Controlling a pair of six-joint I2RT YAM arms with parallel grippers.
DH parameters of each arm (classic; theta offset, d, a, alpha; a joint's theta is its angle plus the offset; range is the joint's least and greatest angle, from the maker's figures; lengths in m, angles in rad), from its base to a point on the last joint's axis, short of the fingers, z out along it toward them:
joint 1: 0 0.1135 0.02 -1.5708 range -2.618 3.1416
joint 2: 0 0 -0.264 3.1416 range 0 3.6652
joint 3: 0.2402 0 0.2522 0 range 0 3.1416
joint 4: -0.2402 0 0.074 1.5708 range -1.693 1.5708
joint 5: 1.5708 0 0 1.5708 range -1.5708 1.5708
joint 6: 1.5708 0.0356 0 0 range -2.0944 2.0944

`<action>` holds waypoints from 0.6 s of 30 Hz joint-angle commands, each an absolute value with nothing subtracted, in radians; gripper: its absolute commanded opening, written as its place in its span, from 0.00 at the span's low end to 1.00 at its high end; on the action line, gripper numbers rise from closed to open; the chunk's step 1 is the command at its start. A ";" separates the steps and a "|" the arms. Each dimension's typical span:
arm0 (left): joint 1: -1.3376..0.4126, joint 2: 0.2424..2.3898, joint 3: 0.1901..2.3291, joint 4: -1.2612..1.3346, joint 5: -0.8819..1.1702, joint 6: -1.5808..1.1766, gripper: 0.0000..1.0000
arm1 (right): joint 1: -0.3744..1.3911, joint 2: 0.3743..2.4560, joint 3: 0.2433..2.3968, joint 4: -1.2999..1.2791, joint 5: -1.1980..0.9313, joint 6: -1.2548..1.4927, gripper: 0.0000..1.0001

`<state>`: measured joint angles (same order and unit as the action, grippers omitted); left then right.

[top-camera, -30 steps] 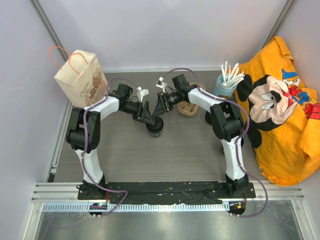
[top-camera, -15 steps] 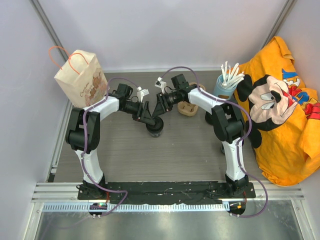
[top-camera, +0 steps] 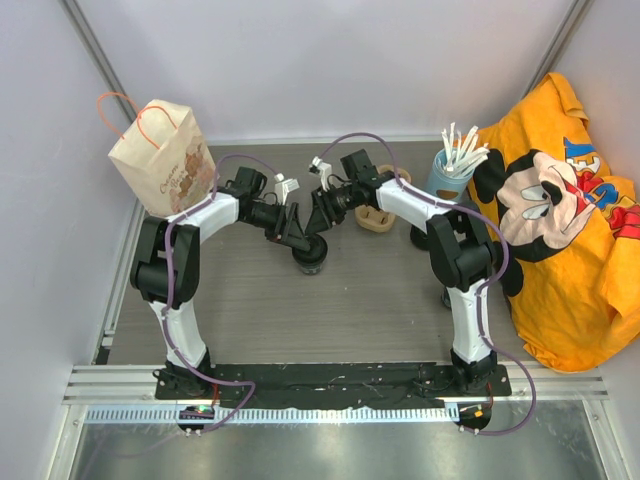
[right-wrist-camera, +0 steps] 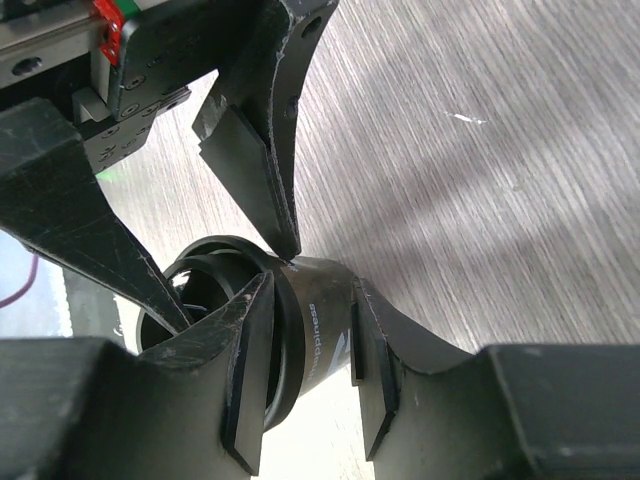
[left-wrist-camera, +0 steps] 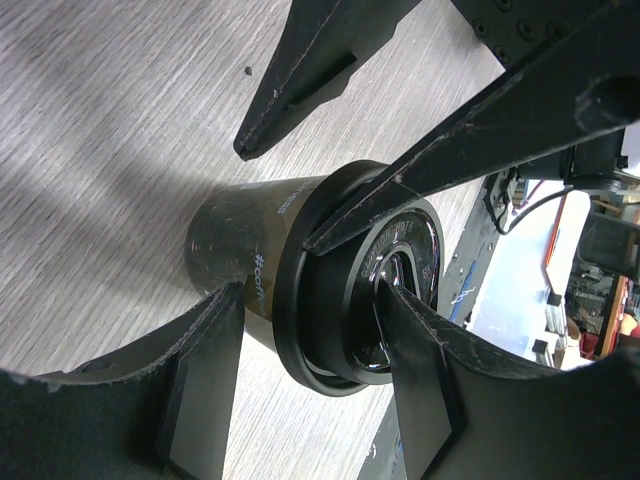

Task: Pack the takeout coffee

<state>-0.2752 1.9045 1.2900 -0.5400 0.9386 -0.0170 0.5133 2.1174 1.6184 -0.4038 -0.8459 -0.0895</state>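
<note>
The takeout coffee, a black cup with a black lid, stands on the table in the middle. My left gripper straddles its rim: in the left wrist view one finger rests on the glossy lid and the other stands just off the cup wall. My right gripper comes from the other side. In the right wrist view one finger lies over the lid and the other presses the cup's side.
A cardboard carrier lies just right of the cup. A paper bag stands back left. A blue cup of white stirrers and an orange cloth are at the right. A dark object sits behind the right arm.
The right arm has turned its gripper slightly in place. The left arm and the cup have hardly moved.
</note>
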 commanded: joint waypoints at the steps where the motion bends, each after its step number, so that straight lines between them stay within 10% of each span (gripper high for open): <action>1: -0.281 1.951 1.239 -0.534 0.604 0.091 0.19 | 0.565 2.175 1.539 -0.594 -0.690 -0.184 0.40; 18: -0.281 1.950 1.235 -0.526 0.603 0.080 0.16 | 0.396 2.008 1.726 -0.600 -0.899 -0.032 0.67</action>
